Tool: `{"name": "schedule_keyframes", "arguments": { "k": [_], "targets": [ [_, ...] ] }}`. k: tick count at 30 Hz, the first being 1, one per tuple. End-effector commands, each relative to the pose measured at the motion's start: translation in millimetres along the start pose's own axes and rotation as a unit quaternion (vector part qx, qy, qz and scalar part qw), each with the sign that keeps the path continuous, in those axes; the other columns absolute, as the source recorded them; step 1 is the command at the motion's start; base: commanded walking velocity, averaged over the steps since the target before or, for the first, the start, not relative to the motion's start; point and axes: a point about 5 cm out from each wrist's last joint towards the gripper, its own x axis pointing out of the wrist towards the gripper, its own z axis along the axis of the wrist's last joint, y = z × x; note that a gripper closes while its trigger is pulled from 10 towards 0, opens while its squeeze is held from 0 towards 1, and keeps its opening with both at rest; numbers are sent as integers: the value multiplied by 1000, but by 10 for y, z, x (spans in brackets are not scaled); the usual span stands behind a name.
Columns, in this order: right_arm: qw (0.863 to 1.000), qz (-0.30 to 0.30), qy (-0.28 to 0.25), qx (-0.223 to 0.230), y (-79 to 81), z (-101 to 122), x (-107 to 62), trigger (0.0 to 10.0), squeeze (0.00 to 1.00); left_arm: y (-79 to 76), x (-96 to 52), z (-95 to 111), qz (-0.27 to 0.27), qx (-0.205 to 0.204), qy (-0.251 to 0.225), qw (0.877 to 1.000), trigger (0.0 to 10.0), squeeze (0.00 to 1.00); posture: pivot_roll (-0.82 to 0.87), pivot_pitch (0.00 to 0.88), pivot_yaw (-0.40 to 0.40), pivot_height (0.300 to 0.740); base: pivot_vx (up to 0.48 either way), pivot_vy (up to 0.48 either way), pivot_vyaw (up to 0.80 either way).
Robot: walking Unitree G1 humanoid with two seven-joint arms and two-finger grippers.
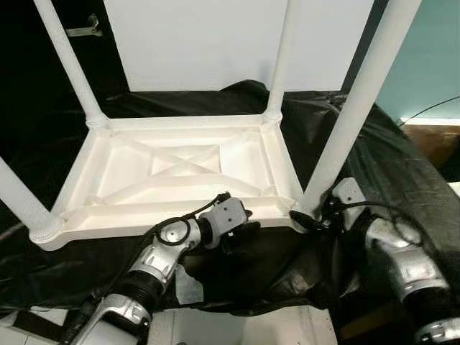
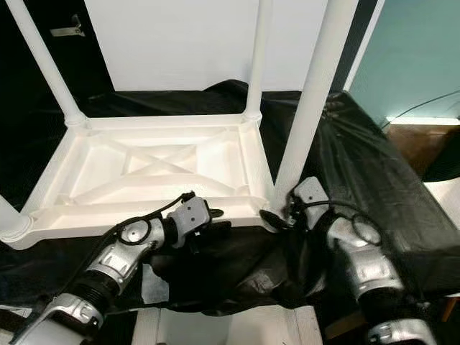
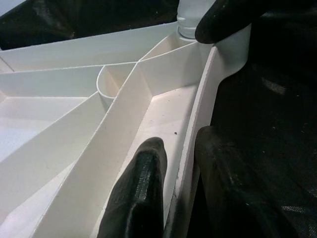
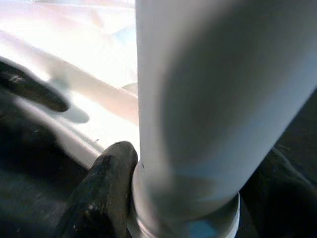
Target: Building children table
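A white children's table (image 1: pixel 108 169) lies upside down on black cloth, its ribbed underside facing up and its legs standing upright. My left gripper (image 1: pixel 241 233) is shut on the table's near rim (image 3: pixel 198 114), one finger (image 3: pixel 143 178) inside the rim and the other outside. Low at the near right corner, my right gripper (image 1: pixel 316 219) is shut around the base of the near right leg (image 1: pixel 352 115). In the right wrist view one finger (image 4: pixel 106 183) presses against that leg (image 4: pixel 213 99) just above its socket.
The other legs rise at far left (image 1: pixel 68 61), far right (image 1: pixel 284 57) and near left (image 1: pixel 21 201). A white panel (image 1: pixel 215 43) stands behind. Black cloth (image 1: pixel 402 180) covers the work surface, a paper scrap (image 1: pixel 188 284) lies near its front edge, and wooden floor (image 1: pixel 431 140) shows at right.
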Motion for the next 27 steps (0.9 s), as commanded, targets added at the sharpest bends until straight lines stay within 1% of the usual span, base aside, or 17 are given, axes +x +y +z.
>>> {"name": "schedule_keyframes", "arguments": {
  "k": [1,2,3,4,5,6,7,8,9,17,18,19,20,21,24,26,27],
  "targets": [
    [999,-17,41,13,102,-173,8,0,0,-238,61,-202,-51,-22,45,997,10000,0,-2,12,-38,740,0,0,0],
    [992,-110,36,45,165,-207,5,0,0,-234,58,-203,-50,-22,45,997,10000,0,2,12,-42,740,0,0,0],
    [976,-196,44,83,198,-258,-32,0,0,-231,47,-210,-47,-23,46,998,10000,0,8,12,-43,740,0,0,0],
    [976,-196,44,83,198,-258,-32,0,0,-231,47,-210,-47,-23,46,998,10000,0,8,12,-43,740,0,0,0],
    [955,-269,65,109,206,-321,-83,0,0,-230,36,-218,-46,-24,47,998,10000,0,7,13,-42,740,0,0,0],
    [940,-309,80,123,208,-364,-120,0,0,-231,29,-224,-45,-25,48,998,10000,0,7,13,-42,740,0,0,0],
    [940,-309,80,123,208,-364,-120,0,0,-231,29,-224,-45,-25,48,998,10000,0,7,13,-42,740,0,0,0],
    [928,-337,92,130,209,-389,-143,0,0,-235,24,-232,-46,-25,49,997,10000,0,6,13,-42,740,0,0,0],
    [923,-352,92,130,232,-381,-143,0,0,-238,23,-236,-47,-25,50,997,10000,0,5,12,-41,740,0,0,0],
    [923,-358,72,120,268,-303,-99,0,0,-224,47,-213,-47,-23,48,997,10000,0,0,10,-41,740,0,0,0],
    [930,-341,67,115,291,-282,-64,2824,0,-225,51,-210,-47,-22,48,997,10000,0,-2,11,-42,740,0,0,0],
    [937,-327,65,108,322,-256,-31,4627,0,-226,55,-208,-48,-22,47,997,10000,0,-2,11,-44,740,0,0,0],
    [942,-317,60,98,344,-222,-5,10000,0,-229,58,-209,-48,-23,47,997,10000,0,-3,11,-44,740,0,0,0],
    [947,-302,54,93,368,-190,25,10000,1000,-236,58,-214,-48,-23,48,997,10000,0,-4,11,-44,740,0,0,0],
    [957,-274,39,88,396,-119,67,10000,1000,-253,59,-222,-49,-25,48,997,10000,0,-5,13,-47,740,0,0,0],
    [957,-274,39,88,396,-119,67,10000,1000,-253,59,-222,-49,-25,48,997,10000,0,-5,13,-47,740,0,0,0],
    [962,-256,37,90,407,-95,86,10000,1000,-258,59,-224,-49,-25,48,997,10000,0,-5,13,-48,740,0,0,0]
  ]
}}
